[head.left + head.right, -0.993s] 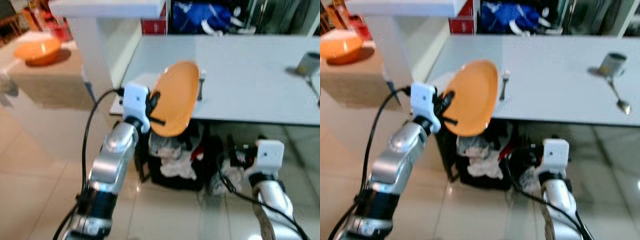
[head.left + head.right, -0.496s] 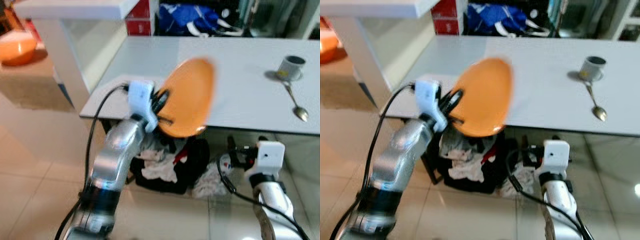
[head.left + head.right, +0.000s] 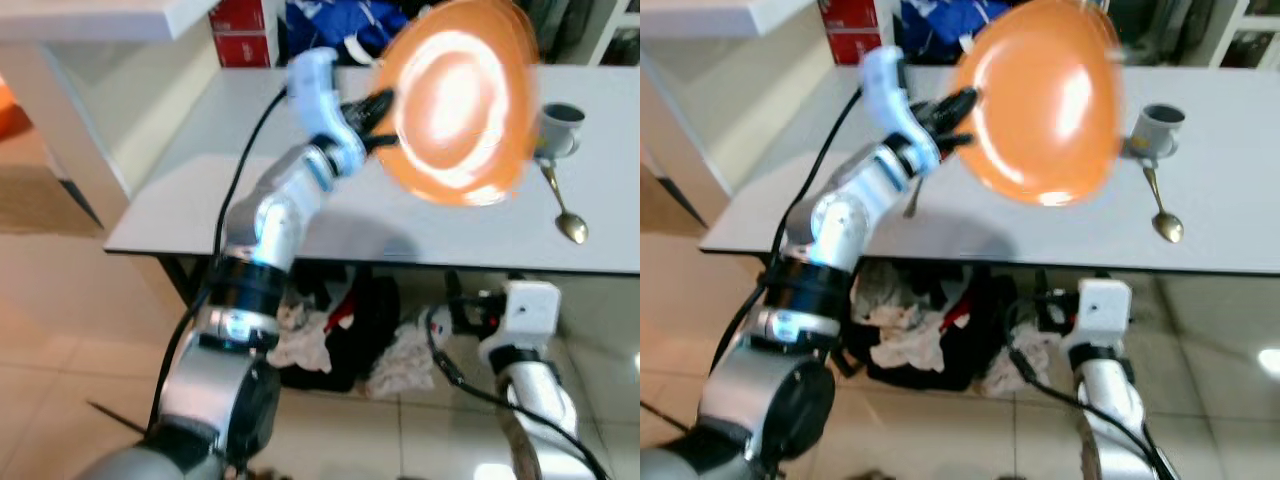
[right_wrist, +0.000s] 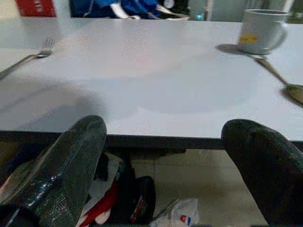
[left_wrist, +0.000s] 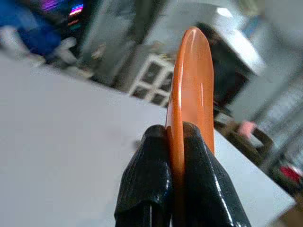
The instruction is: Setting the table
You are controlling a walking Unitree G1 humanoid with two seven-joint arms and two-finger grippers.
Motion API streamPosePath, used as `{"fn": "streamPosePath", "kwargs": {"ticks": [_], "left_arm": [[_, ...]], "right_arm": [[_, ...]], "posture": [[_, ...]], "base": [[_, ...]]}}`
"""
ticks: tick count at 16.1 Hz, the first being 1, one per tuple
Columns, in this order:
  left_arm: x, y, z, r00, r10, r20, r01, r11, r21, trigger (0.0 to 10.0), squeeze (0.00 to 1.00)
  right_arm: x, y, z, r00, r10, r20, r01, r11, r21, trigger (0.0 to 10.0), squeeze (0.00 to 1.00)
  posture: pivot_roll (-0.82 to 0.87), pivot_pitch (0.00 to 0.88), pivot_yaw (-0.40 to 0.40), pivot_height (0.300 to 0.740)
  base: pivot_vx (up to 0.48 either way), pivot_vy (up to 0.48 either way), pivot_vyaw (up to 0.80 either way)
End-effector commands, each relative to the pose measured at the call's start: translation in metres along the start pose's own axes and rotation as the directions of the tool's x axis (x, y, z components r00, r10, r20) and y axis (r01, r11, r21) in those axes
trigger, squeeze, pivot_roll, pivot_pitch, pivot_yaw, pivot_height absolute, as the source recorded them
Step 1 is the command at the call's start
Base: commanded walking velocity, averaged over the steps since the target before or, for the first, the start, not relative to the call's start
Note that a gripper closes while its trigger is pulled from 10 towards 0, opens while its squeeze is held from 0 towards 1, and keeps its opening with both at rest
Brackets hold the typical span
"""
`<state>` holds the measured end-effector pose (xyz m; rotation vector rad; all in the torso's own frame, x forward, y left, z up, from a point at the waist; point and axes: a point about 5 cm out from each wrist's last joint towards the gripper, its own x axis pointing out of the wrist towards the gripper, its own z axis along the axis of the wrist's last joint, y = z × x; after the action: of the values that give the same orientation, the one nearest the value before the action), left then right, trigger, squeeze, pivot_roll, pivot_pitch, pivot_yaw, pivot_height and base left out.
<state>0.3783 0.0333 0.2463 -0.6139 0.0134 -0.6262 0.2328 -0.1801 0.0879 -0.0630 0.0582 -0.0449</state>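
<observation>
left fingers (image 5: pixel 156 189) pinch orange plate (image 3: pixel 460 100) above table (image 3: pixel 200 190).

Bare table (image 3: pixel 1040 230) between fork (image 3: pixel 912 198) and spoon (image 3: pixel 1161 212); mug (image 3: pixel 1159 128) stands beyond.

An orange plate (image 3: pixel 1040 100) (glossy, catching the light) hung tilted on edge above the grey bench (image 3: pixel 330 215), its rim pinched. A grey mug (image 3: pixel 1159 128), spoon (image 3: pixel 1160 208) and fork (image 4: pixel 26 59) lay there.
</observation>
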Motion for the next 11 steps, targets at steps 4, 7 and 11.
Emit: {"fn": "streamPosePath", "kwargs": {"ticks": [4, 7, 11], "left_arm": [[0.023, -0.006, 0.0, 0.999, 0.043, 0.027, -0.039, 0.987, -0.159, 0.0, 0.0], [0.028, -0.003, -0.009, 0.996, 0.083, -0.007, -0.083, 0.97, -0.231, 0.0, 0.0], [0.03, 0.001, -0.022, 0.992, 0.123, -0.034, -0.127, 0.96, -0.248, 0.0, 0.0]], "right_arm": [[-0.004, 0.002, 0.0, 1.0, 0.001, -0.005, -0.002, 1.0, -0.01, 10.0, 0.0], [-0.006, 0.003, 0.0, 1.0, 0.004, -0.01, -0.004, 1.0, -0.012, 10.0, 0.0], [-0.011, 0.003, 0.002, 1.0, 0.005, -0.008, -0.005, 1.0, -0.018, 10.0, 0.0]], "posture": [[-0.24, 0.0, 0.055, 0.727], [-0.25, 0.001, 0.055, 0.727], [-0.28, 0.011, 0.058, 0.727]], "base": [[0.0, 0.0, 0.0], [0.0, 0.0, 0.0], [0.0, 0.0, 0.0]]}}
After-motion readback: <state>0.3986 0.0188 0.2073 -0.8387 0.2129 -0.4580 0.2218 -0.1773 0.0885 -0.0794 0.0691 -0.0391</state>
